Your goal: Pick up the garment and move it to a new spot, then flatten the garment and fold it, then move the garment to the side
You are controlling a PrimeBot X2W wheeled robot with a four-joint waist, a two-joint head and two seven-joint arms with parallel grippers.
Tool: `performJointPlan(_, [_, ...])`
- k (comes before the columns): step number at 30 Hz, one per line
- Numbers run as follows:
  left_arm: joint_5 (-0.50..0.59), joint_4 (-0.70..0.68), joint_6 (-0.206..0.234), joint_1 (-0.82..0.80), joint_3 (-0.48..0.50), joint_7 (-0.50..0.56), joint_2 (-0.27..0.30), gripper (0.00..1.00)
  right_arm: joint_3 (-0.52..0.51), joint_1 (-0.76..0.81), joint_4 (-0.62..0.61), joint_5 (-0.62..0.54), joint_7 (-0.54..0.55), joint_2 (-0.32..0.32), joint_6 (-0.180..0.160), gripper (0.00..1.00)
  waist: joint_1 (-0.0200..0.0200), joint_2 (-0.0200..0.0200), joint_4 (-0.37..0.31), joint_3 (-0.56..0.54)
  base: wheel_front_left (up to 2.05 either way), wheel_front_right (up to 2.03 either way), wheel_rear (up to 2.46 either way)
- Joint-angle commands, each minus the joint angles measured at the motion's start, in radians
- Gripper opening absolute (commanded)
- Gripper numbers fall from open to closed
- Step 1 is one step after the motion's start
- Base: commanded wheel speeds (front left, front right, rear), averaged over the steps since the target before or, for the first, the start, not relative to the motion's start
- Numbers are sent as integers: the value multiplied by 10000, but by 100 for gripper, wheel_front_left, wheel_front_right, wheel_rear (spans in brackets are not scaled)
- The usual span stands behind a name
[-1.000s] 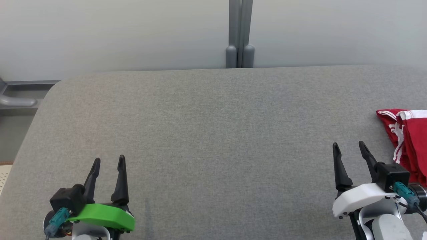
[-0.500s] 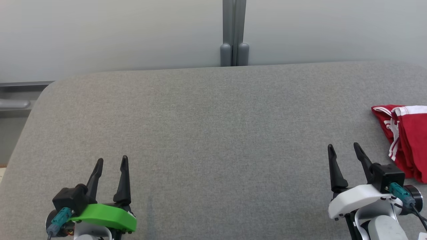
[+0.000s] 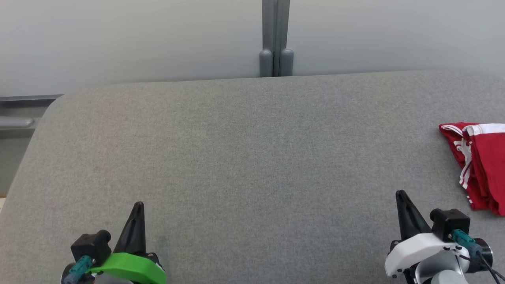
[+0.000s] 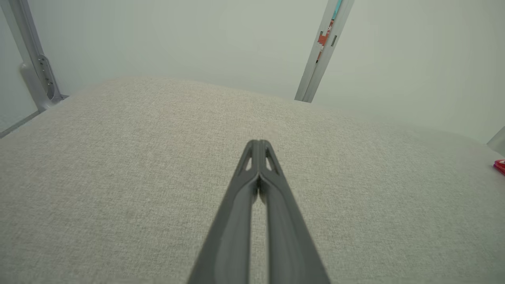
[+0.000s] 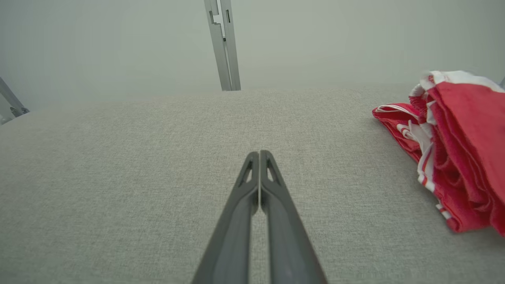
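The garment point(image 3: 481, 165) is red cloth with white stripes, lying folded in a bundle at the right edge of the grey table point(image 3: 244, 157); it also shows at the right of the right wrist view point(image 5: 457, 150), and a red sliver of it at the far right of the left wrist view point(image 4: 500, 166). My right gripper point(image 3: 402, 195) is shut and empty near the front right, left of the garment and apart from it point(image 5: 259, 154). Near the front left my left gripper point(image 3: 138, 206) is shut on nothing point(image 4: 258, 144).
A pale wall stands behind the table with a grey upright post point(image 3: 275, 39) at its middle. A grey rail point(image 3: 15, 122) lies beyond the table's rounded far-left corner.
Both grippers have shut from open and drawn back toward the front edge. The garment lies as it did.
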Motion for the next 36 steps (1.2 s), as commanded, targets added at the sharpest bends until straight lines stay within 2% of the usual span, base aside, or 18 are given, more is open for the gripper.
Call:
performJointPlan(1, [-260, -85, 0, -43, 55, 85, -5, 0, -55, -99, -29, 303, 87, -10, 0, 0, 0, 0, -2, 0, 0, 0, 0])
performJointPlan(18, [-2917, -394, -5, -141, 528, 903, -113, 0, -160, -271, -129, 3601, 681, -32, -2, 0, 0, 0, -25, 5, 0, 0, 0])
performJointPlan(36, [-5211, -653, -9, -241, 929, 1607, -208, 0, -262, -444, -187, 6439, 1201, -53, -5, 0, 0, 0, -50, 10, 0, 0, 0])
